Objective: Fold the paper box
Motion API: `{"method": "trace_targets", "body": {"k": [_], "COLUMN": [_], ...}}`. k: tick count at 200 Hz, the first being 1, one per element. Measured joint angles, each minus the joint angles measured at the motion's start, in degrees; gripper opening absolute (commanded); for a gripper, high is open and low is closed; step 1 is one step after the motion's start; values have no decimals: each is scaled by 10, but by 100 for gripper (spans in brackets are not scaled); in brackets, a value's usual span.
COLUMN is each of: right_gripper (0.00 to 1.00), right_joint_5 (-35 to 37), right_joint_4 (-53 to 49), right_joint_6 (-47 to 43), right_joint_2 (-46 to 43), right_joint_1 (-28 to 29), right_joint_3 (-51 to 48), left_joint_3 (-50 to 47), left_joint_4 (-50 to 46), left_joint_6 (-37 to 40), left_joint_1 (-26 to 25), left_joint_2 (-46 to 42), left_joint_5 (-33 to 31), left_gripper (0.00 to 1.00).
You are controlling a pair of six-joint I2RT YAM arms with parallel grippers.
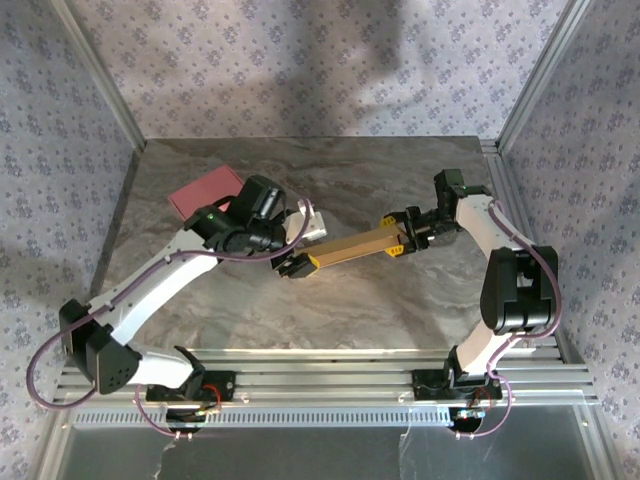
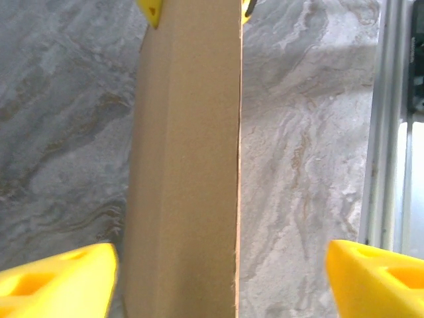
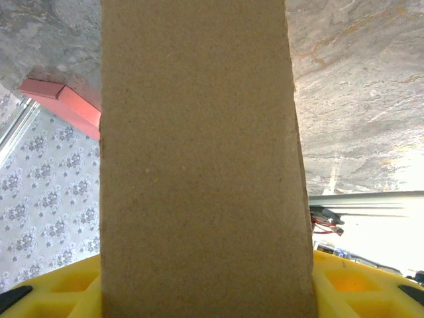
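The paper box (image 1: 355,248) is a folded brown cardboard slab held off the table between the two arms, running from lower left to upper right. My right gripper (image 1: 401,241) is shut on its right end. In the right wrist view the box (image 3: 202,165) covers the middle, with yellow fingers (image 3: 361,281) hard against both of its sides. My left gripper (image 1: 298,266) is at the box's left end and stands open. In the left wrist view the box (image 2: 185,165) lies close to the left finger (image 2: 59,278), well apart from the right finger.
A pink flat rectangle (image 1: 205,192) lies on the marble table (image 1: 400,310) at the back left, partly under the left arm, and its edge (image 3: 63,103) appears in the right wrist view. Aluminium frame posts and patterned walls enclose the table.
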Motion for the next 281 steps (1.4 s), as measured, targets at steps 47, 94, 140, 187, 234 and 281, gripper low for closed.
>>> {"method": "trace_targets", "body": {"k": [47, 94, 140, 187, 234, 281], "right_gripper": [45, 44, 45, 45, 46, 58], "right_joint_5": [0, -1, -4, -4, -7, -8], "right_joint_4": [-3, -3, -2, 0, 8, 12], "right_joint_6": [-1, -1, 2, 3, 13, 19], "right_joint_2": [1, 2, 5, 6, 6, 6], "right_joint_1": [0, 0, 0, 0, 0, -1], "right_joint_3": [2, 2, 2, 1, -6, -9], "left_joint_3": [6, 7, -14, -16, -26, -30], "left_joint_4": [-28, -23, 13, 36, 39, 46], "left_joint_6": [34, 51, 63, 71, 76, 81], "left_joint_1": [-11, -28, -46, -47, -51, -52], "left_joint_2": [42, 75, 79, 93, 93, 93], "left_joint_5": [-24, -67, -118, -155, -171, -181], "left_gripper": [86, 86, 81, 71, 62, 56]}}
